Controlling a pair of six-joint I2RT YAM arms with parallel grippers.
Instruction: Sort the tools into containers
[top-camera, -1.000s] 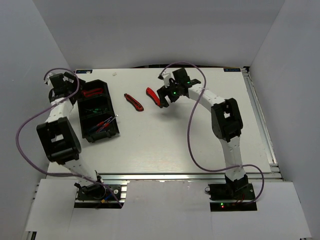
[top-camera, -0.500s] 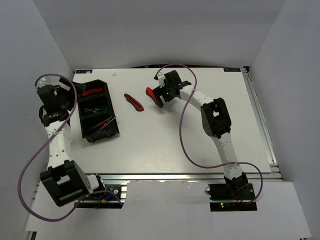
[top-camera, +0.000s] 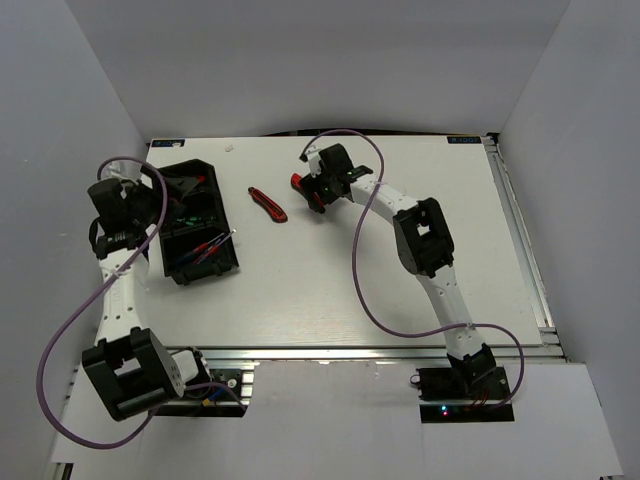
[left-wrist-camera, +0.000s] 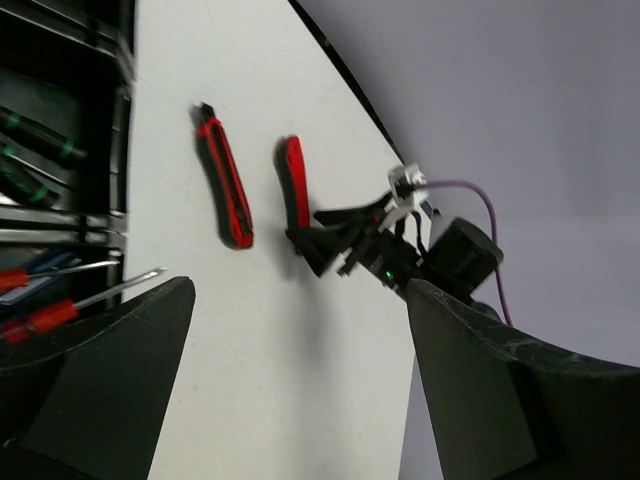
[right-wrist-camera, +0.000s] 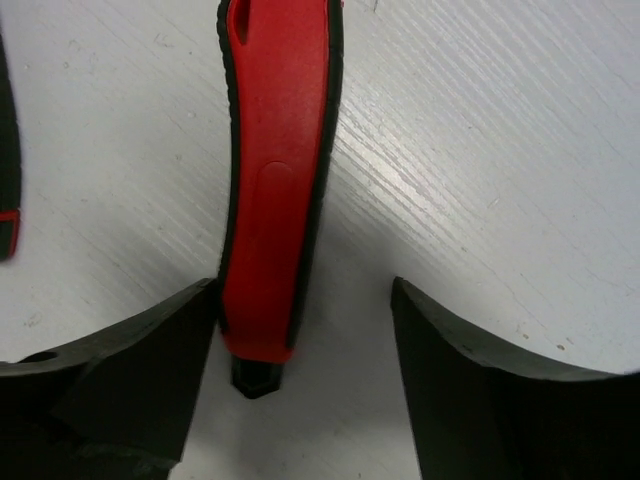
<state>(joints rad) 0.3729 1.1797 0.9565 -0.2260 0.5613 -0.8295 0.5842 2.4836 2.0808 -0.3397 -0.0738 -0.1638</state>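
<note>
The black containers (top-camera: 196, 238) stand in a row at the left and hold green-black screwdrivers (left-wrist-camera: 38, 150) and red-blue ones (left-wrist-camera: 40, 310). My left gripper (top-camera: 178, 185) hangs open and empty over their far end, hiding what lies there. A red knife (top-camera: 267, 204) lies on the table. To its right is a red-and-black-handled tool (top-camera: 298, 182). My right gripper (right-wrist-camera: 300, 300) is down over one red handle (right-wrist-camera: 275, 200) with its jaws open. The left finger touches the handle and the right finger stands apart from it.
The white table's back edge (top-camera: 320, 138) and the grey walls lie close behind the right gripper. A purple cable (top-camera: 365, 260) loops beside the right arm. From the left wrist, the knife (left-wrist-camera: 225, 180) and the right gripper (left-wrist-camera: 340, 235) show beyond the containers.
The left arm has raised its gripper over the containers' far end. The right gripper has come down onto the red-handled tool.
</note>
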